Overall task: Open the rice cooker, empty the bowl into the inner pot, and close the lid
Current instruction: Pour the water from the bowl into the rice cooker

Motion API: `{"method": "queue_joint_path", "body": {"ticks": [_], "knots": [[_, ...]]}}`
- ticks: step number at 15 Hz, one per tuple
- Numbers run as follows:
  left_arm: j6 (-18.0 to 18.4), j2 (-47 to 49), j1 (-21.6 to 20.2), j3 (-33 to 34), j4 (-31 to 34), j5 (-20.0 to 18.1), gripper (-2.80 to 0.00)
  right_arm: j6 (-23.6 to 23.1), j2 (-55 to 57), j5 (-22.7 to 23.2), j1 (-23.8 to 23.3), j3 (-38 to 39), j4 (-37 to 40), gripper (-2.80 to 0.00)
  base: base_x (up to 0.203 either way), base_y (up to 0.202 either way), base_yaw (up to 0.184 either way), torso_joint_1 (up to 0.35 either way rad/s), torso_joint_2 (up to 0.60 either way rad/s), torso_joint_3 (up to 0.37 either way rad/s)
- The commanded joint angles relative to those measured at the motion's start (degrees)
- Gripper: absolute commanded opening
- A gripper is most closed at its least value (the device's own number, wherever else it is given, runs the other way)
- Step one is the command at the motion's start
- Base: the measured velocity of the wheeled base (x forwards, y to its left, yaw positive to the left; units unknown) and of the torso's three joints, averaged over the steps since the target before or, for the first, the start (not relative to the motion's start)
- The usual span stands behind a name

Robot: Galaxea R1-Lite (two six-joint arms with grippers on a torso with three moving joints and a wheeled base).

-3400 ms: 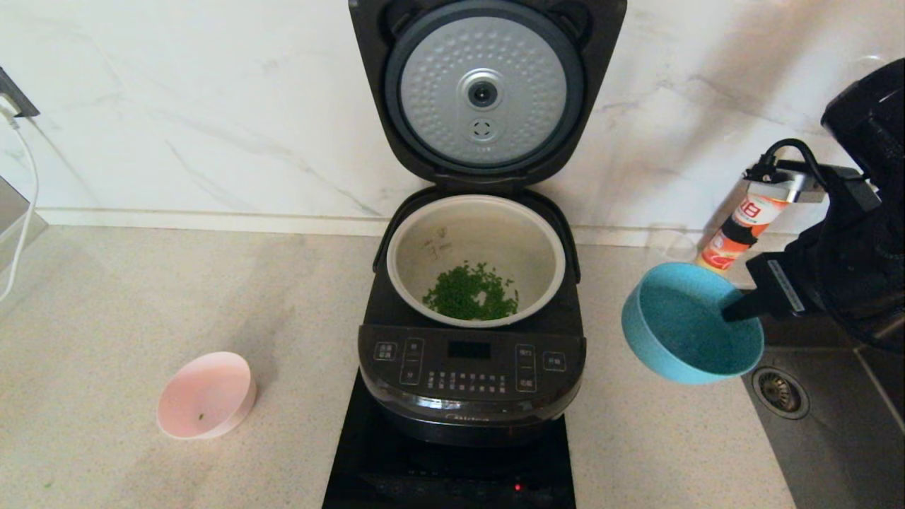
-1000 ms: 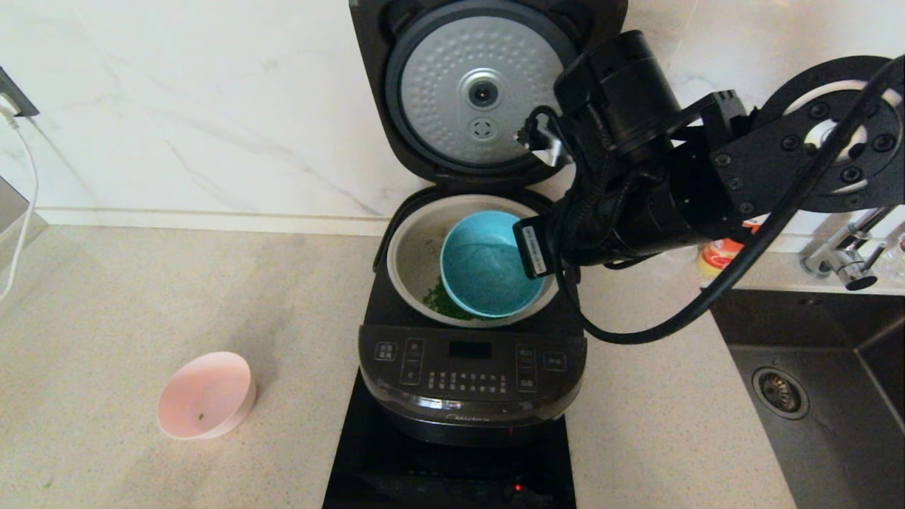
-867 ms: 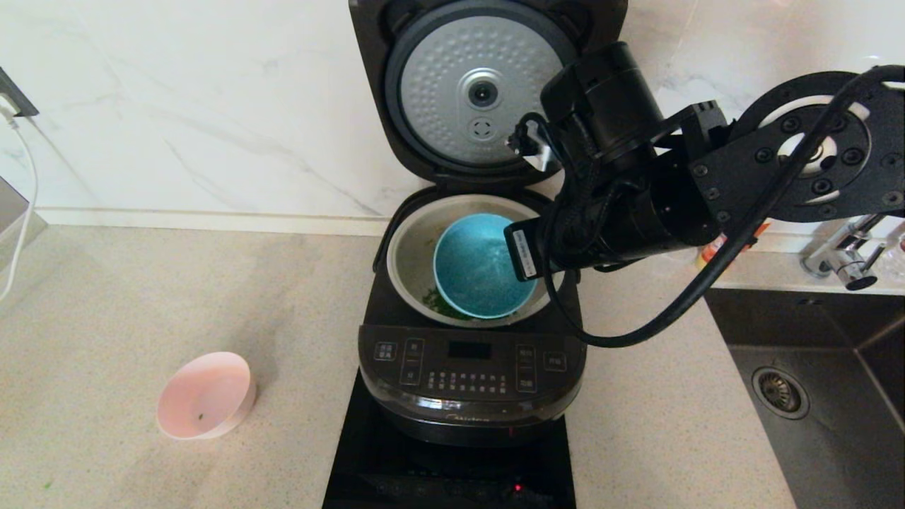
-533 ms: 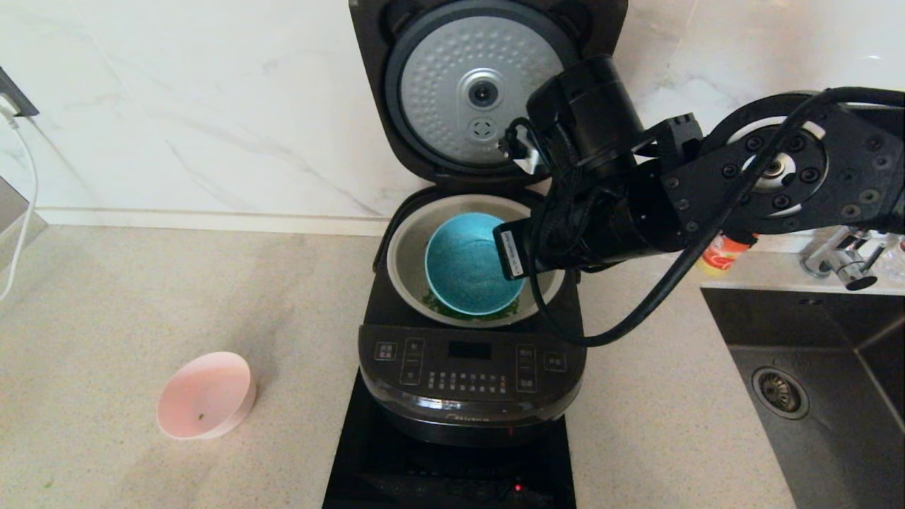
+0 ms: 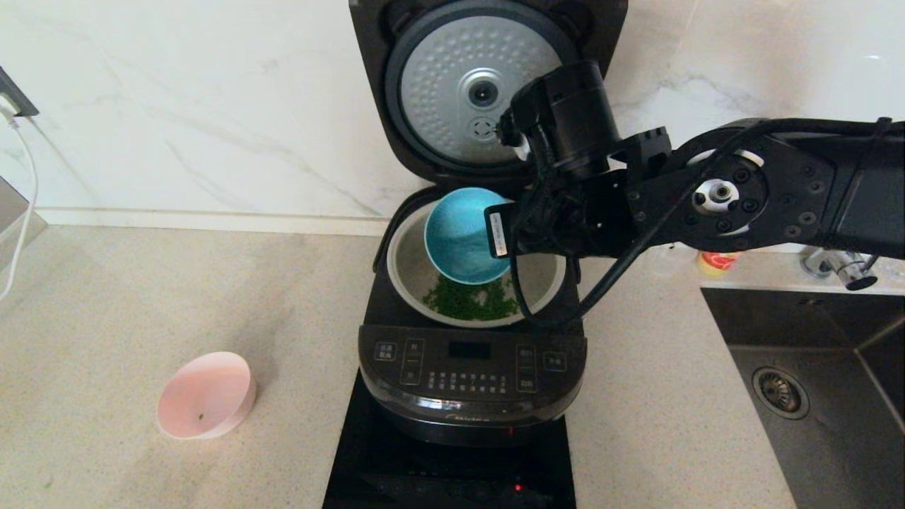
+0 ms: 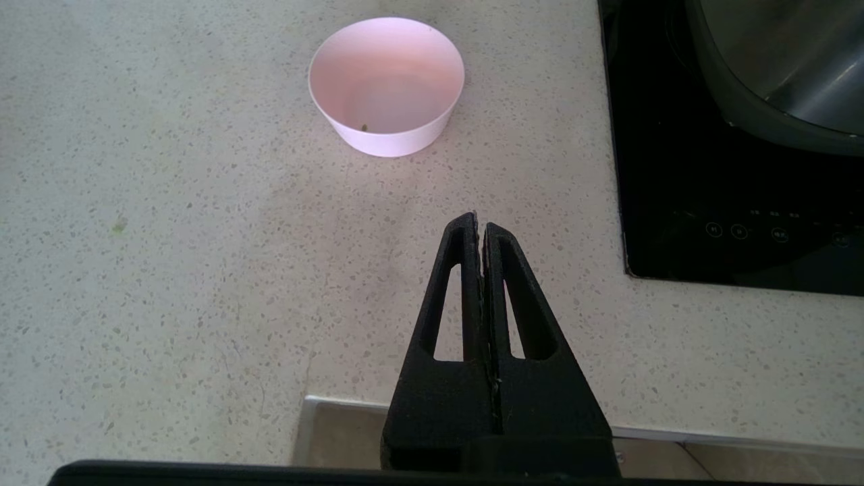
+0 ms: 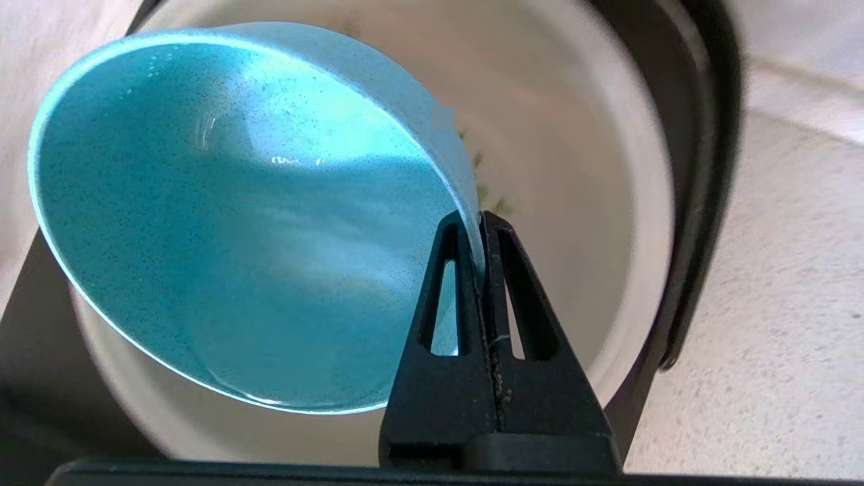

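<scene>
The black rice cooker stands with its lid upright and open, dimpled silver disc facing me. The cream inner pot holds chopped green bits. My right gripper is shut on the rim of a teal-blue bowl and holds it steeply tilted over the back of the pot. The right wrist view shows the gripper, the bowl and the pot. The pale pink bowl sits on the counter at the left, almost empty. My left gripper is shut and empty, short of the pink bowl.
The cooker stands on a black induction hob. A sink with a tap lies at the right, with an orange bottle behind my right arm. A white cable hangs at the far left. The marble wall is close behind.
My right arm carried the teal-blue bowl from the right side over the pot. In the last second the bowl rose toward the back of the pot and tipped further, uncovering the greens.
</scene>
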State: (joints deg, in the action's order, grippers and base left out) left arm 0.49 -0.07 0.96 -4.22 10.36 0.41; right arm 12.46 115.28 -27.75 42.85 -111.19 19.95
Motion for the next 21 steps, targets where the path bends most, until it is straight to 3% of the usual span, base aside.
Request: {"method": "queue_joint_path", "body": {"ticks": [1,10,21], "knots": [[0.02,-0.01,0.00,0.00,0.10,0.02,-2.80,0.11,0.48,-1.85,0.20,0.01,-1.25,-2.80,0.000,0.000,0.000,0.000,0.00,0.000],[-0.05,-0.01,0.00,0.00,0.10,0.02,-2.80,-0.39,1.09,-11.39,1.99,0.52,-10.50,-2.80,0.000,0.000,0.000,0.000,0.00,0.000],[0.01,-0.01,0.00,0.00,0.08,0.02,-2.80,-1.09,1.71,-13.38,1.51,3.50,-22.45,-2.80,0.000,0.000,0.000,0.000,0.00,0.000]]}}
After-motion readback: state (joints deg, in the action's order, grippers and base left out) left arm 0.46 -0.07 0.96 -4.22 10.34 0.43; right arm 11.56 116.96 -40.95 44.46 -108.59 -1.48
